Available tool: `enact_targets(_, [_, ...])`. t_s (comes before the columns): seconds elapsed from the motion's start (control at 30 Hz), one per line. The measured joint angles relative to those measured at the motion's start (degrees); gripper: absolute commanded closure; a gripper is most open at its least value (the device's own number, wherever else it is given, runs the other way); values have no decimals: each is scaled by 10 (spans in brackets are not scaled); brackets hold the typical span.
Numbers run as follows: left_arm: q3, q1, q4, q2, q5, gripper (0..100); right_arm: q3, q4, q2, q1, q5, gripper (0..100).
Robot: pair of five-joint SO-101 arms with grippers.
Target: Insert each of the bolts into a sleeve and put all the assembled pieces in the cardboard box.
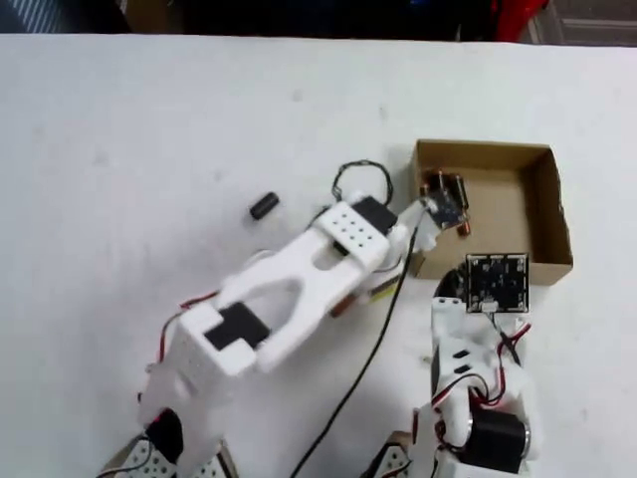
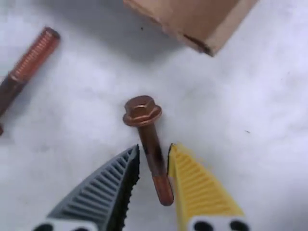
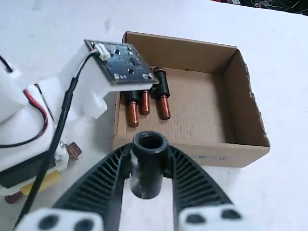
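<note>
A copper bolt with a hex flange head lies on the white table, its shaft between the grey and yellow fingers of my left gripper, which is open around it. This gripper sits just left of the cardboard box; its yellow finger and the bolt head also show in the right wrist view. My right gripper is shut on an upright black sleeve, in front of the box. Three sleeved bolts lie inside the box.
A second bolt lies on the table close beside the left gripper. A loose black sleeve rests left of the left arm. A black cable runs between the two arms. The right arm stands just below the box.
</note>
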State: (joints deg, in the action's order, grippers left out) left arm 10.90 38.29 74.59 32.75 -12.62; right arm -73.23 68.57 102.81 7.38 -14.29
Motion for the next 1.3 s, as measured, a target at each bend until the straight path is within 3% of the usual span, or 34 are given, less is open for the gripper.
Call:
enact_targets(0.5, [5,2,-63,45,0,874,-11,0,-1,2,0,981])
enact_targets(0.63, [6,3,-68,47,1,989,-11,0,-1,2,0,981])
enact_targets(1.03, [12,5,-57,51,3,980,-11,0,-1,1,0,981])
enact_targets(1.3, [43,-66,-1,56,1,980,-90,-89,-1,-82,0,981])
